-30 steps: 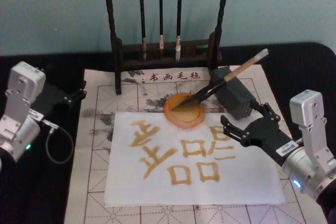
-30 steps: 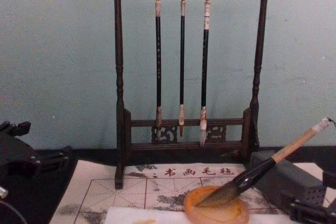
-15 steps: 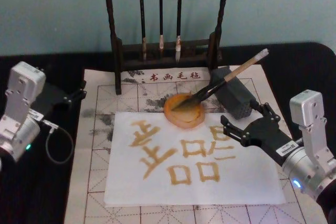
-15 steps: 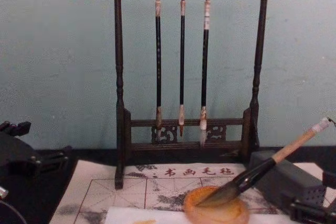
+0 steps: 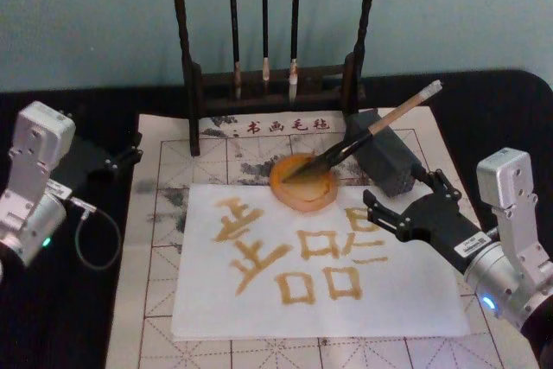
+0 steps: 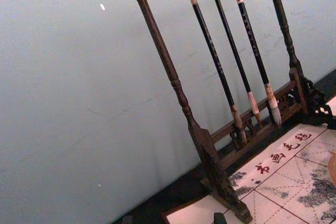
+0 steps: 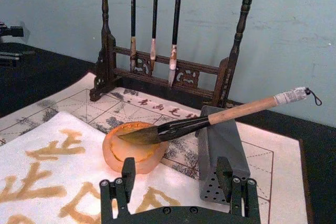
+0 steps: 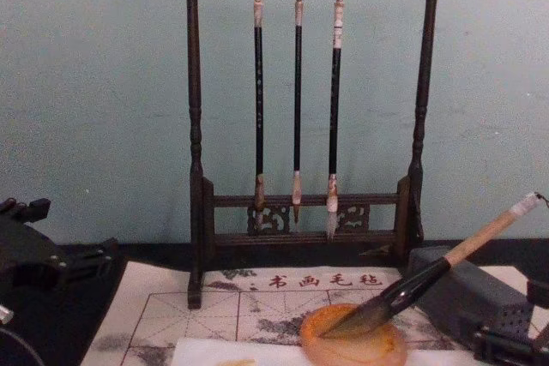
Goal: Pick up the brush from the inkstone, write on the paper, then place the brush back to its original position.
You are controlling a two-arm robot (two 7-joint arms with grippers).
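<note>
A: From the head view we see the paper [image 5: 320, 257] full of amber characters, and the brush [image 5: 367, 136] lying with its tip in the inkstone [image 5: 302, 183].

B: In the right wrist view the right gripper [image 7: 178, 182] has its jaws open and empty, short of the dish. We judge the task finished. The left gripper [image 5: 121, 157] sits parked at the mat's left edge; we cannot tell its jaws.

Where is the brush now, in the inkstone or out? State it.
In: the brush rests with its tip in the inkstone, handle propped on the grey block.

Dim, soft, perhaps slightly blurred.
</note>
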